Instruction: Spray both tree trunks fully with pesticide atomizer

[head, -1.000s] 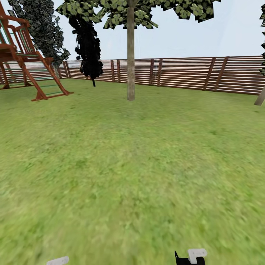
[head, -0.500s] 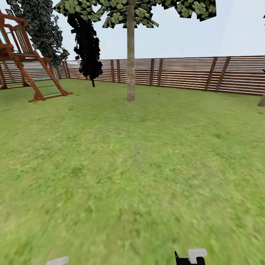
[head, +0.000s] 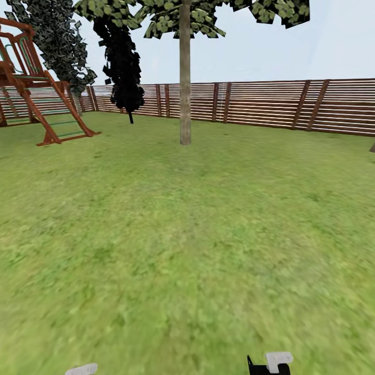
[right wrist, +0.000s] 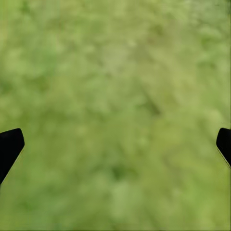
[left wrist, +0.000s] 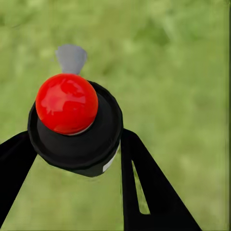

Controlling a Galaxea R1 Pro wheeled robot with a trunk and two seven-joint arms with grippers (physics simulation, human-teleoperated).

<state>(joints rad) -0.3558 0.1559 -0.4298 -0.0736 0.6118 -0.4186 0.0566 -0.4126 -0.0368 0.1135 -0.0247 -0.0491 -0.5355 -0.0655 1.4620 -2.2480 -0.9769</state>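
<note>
The pesticide atomizer [left wrist: 72, 120] has a glossy red ball top, a black collar and a grey nozzle. My left gripper [left wrist: 77, 149] is shut on it, one black finger on each side, above blurred grass. My right gripper [right wrist: 115, 144] is open over bare lawn, with only its two dark fingertips [right wrist: 9, 147] showing and nothing between them. In the head view a tree [head: 185, 83] with a straight grey-tan trunk and jagged green foliage stands ahead, in front of the fence. At the right edge a sliver of another trunk [head: 372, 148] shows. No mist is visible.
A brown slat fence [head: 271, 104] closes the back of the lawn [head: 187, 234]. A red-brown play frame with a ladder [head: 47, 104] stands at the far left. A near-black thin-trunked tree [head: 125, 67] and a dark leafy tree [head: 57, 36] stand near it.
The whole head view has crept slightly, so the camera moved: the play frame slid left and the right-edge trunk slid almost out of view. The arm parts at the bottom edge kept their place.
</note>
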